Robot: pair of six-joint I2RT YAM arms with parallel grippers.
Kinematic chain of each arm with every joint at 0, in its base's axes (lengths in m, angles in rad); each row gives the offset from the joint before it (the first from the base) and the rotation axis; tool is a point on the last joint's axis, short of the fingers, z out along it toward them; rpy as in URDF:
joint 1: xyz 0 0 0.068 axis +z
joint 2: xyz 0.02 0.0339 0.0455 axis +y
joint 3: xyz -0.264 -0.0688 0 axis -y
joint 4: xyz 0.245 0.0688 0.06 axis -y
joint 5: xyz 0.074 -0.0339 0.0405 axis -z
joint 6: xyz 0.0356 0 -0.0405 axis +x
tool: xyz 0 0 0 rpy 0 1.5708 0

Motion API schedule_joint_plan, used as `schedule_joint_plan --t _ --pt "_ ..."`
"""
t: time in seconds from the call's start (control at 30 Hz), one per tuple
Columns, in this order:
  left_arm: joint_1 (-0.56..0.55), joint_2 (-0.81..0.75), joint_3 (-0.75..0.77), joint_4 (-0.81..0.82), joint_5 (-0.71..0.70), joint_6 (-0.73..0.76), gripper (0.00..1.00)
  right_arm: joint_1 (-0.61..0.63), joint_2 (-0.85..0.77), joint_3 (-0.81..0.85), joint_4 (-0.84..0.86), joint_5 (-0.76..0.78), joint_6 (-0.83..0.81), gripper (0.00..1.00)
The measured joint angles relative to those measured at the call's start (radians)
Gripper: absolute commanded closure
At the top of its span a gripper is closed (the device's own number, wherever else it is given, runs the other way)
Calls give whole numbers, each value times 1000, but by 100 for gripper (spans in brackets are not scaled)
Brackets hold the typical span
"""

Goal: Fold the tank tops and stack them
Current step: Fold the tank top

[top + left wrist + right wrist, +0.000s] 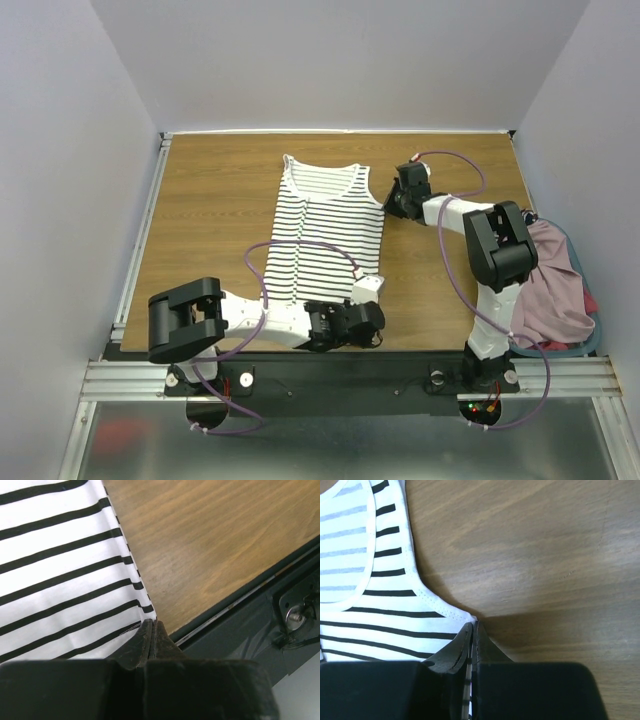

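Observation:
The striped tank top lies flat in the middle of the table, neck toward the far side. My left gripper is at its near right hem corner, close to the table's near edge. In the left wrist view the gripper is shut, with the corner of the striped top at its tips. My right gripper is at the top's right armhole. In the right wrist view it is shut, with striped cloth between the fingers. The pink tank top lies bunched beyond the table's right edge.
A red garment and a dark one show under the pink heap at the right. The wooden table has metal rails on its left and near edges. Grey walls enclose three sides.

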Motion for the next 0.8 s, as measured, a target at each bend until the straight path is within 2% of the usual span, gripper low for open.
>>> schedule_joint_plan --t 0.17,0.43,0.63,0.8 --pt "24 -2 6 34 14 32 100 -3 11 22 -5 47 -5 98" --pt "23 116 151 95 48 86 100 -51 11 31 -25 96 -29 98" --pt "26 113 133 128 50 76 100 -63 5 31 -43 113 -45 98" --pt "42 44 25 158 46 37 100 -63 -6 36 -64 106 -45 98"
